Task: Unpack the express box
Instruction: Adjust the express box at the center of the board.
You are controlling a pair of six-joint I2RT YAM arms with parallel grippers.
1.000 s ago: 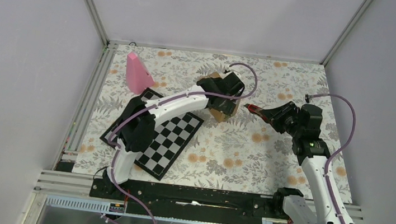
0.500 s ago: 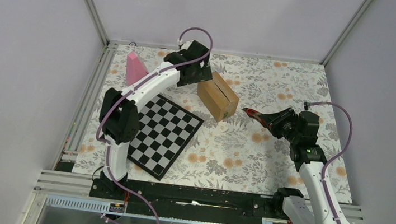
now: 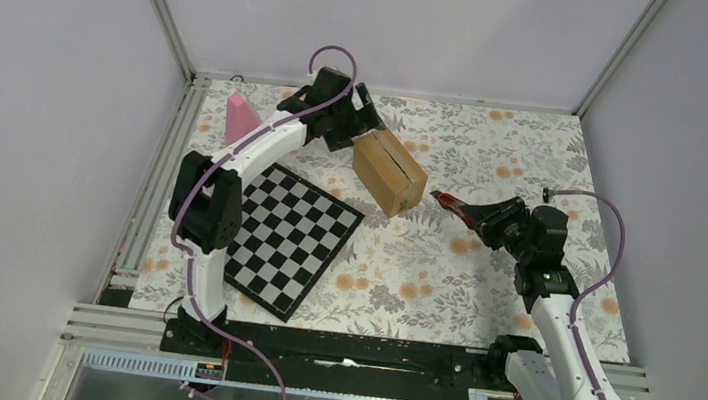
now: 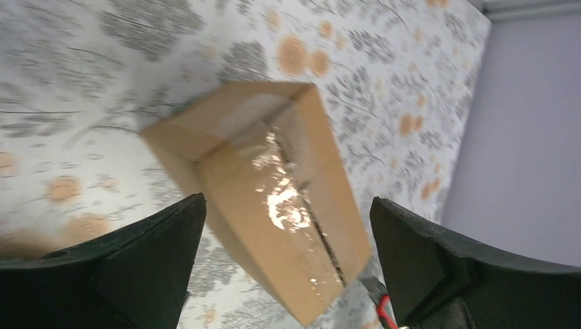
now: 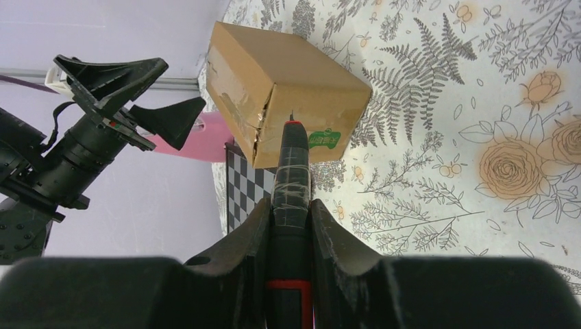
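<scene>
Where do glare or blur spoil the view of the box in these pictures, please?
Left wrist view: bright glare on the tape along the express box, everything slightly smeared. Right wrist view: box crisp, evenly lit; black tool sharp too. Top external view: even light, no glare.

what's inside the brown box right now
Nothing shows: the express box is closed, glossy tape along its top seam, so its contents are covered. The right gripper holds a cutter.

The express box (image 4: 274, 205) framed by the left gripper (image 4: 286, 201)
Fingers (image 4: 137, 260) spread wide either side; glossy tape (image 4: 284, 199) along its top seam, floral tablecloth (image 4: 103, 55) beneath.
</scene>
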